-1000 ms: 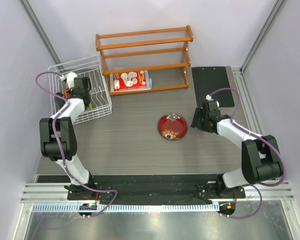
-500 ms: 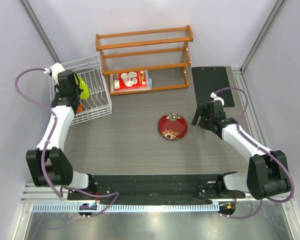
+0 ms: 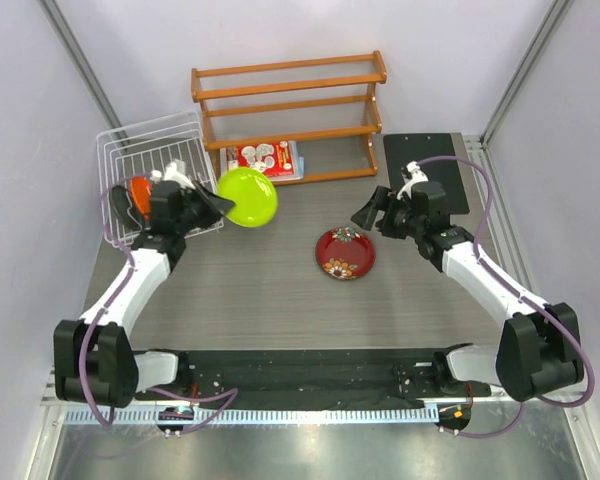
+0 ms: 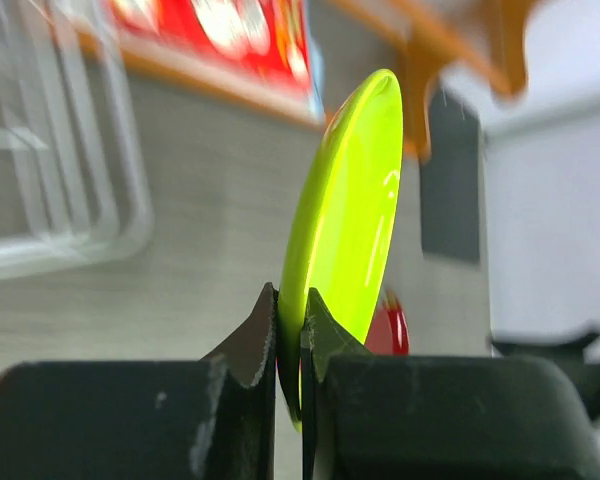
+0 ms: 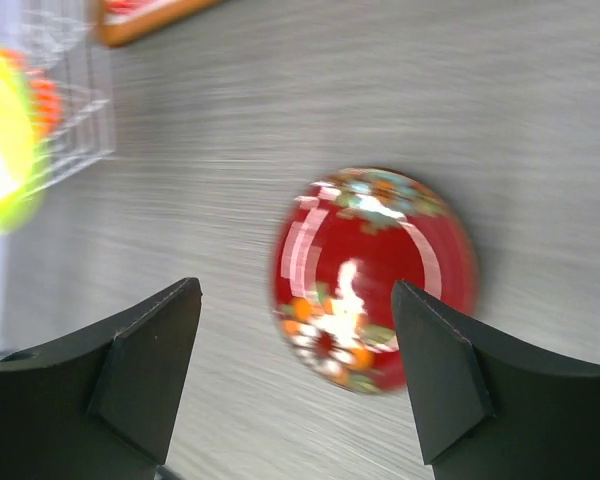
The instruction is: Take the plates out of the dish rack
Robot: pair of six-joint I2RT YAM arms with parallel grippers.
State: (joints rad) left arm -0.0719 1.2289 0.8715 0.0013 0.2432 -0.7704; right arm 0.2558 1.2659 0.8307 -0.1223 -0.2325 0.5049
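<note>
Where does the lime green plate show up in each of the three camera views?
Top external: lime green plate left of centre, just right of the dish rack.
Left wrist: the plate in the centre, edge-on, pinched between the left fingers.
Right wrist: a blurred sliver at the left edge.
Shared landmark: the dark red floral plate, lying on the table in all three views.

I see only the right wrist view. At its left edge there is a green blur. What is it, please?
Observer: It is the lime green plate, held by the left gripper.
Operator: Is it inside the rack?
Observer: No. In the top view it is outside the dish rack, close beside it.
Operator: How is it gripped?
Observer: In the left wrist view, the jaws are shut on its rim.
</note>
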